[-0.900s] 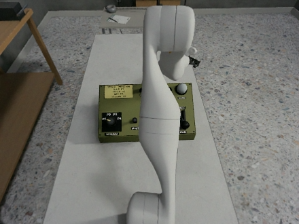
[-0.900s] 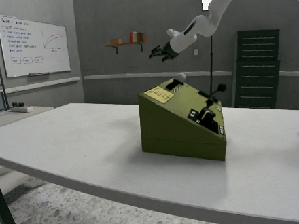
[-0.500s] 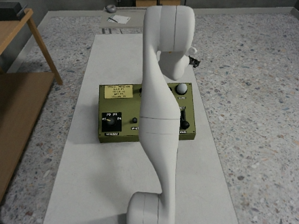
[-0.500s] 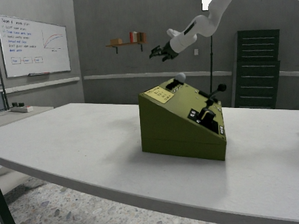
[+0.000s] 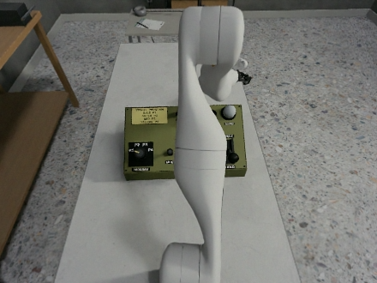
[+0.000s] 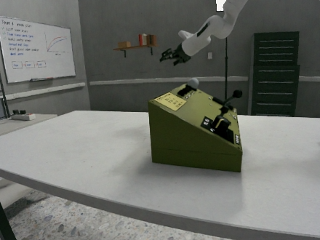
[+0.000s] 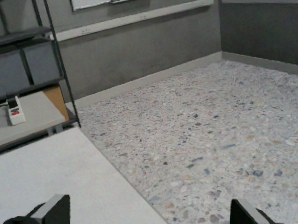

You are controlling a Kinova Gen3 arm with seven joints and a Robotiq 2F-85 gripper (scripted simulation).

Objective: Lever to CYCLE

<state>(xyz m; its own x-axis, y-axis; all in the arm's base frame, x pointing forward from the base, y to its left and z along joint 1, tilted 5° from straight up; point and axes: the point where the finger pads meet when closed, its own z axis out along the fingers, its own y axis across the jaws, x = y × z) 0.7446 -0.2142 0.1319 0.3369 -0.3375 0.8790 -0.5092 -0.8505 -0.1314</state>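
Observation:
An olive console with a sloped face stands on the white table; it also shows in the exterior view [image 6: 196, 131]. Its black ball-topped lever [image 5: 231, 153] sits in a slot at the panel's right side and sticks up in the exterior view [image 6: 230, 99]. The panel also carries a rotary selector knob [image 5: 138, 155], a small black button [image 5: 170, 152] and a grey dome knob [image 5: 229, 111]. My gripper [image 6: 166, 55] is open and empty, high in the air behind and above the console. In the wrist view only its two fingertips show, over the table edge and floor.
My white arm [image 5: 206, 129] hides the console's middle in the top view. A yellow label [image 5: 149, 116] is on the panel's upper left. A wooden bench [image 5: 21, 107] stands left of the table, a small table [image 5: 150, 23] behind it.

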